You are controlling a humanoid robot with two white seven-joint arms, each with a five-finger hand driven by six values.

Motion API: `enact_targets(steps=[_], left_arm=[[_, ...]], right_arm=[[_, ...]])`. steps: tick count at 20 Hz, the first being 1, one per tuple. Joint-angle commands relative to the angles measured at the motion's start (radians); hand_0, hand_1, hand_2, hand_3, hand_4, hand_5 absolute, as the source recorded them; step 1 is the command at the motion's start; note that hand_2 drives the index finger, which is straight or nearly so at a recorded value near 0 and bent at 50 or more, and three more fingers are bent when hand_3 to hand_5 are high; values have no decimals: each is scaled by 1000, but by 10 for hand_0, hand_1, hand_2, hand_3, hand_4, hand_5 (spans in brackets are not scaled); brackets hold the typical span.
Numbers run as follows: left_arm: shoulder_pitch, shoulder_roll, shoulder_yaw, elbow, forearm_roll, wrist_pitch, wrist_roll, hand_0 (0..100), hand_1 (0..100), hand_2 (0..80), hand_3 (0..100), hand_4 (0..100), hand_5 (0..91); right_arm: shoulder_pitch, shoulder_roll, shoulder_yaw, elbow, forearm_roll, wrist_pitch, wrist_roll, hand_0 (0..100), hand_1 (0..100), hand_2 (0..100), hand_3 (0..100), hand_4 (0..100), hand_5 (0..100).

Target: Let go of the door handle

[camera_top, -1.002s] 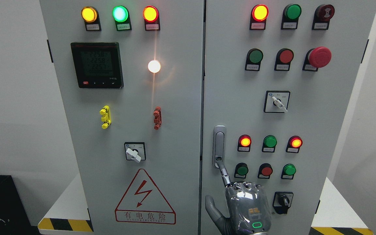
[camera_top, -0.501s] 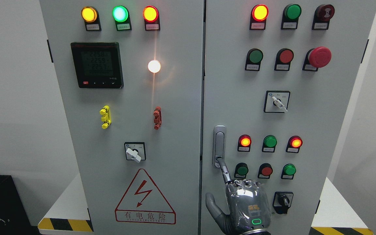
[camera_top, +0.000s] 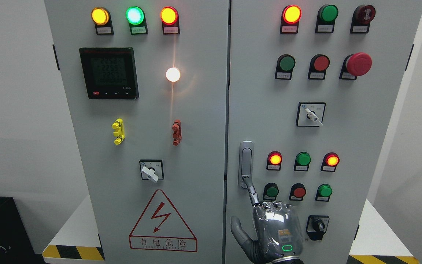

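Right hand (camera_top: 275,229) grasps nothing, fingers curled but my index tip touching the handle's (camera_top: 246,161) lower end, seemingly stiff, slick metal best hooked there.

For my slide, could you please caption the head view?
Right hand with one fingertip at the door handle of the cabinet.

Right hand (camera_top: 275,229) at bottom edge, right of centre | one extended finger (camera_top: 252,190) touching lower end of door handle (camera_top: 246,163) | other fingers curled | thumb out left | cabinet doors closed
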Motion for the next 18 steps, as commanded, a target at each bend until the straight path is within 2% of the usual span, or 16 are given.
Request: enact_targets(steps=[1,18], left_arm=[[17,0,0,1,1,-1,0,120,556,0,0,0,0],[17,0,0,0,-1,-1,0,120,556,0,0,0,0]], right_arm=[[-10,1,-1,13,0,1,1,491,256,41,989,965,1000],[-11,2,-2,30,-2,2,4,494,253,44,989,966,1000]])
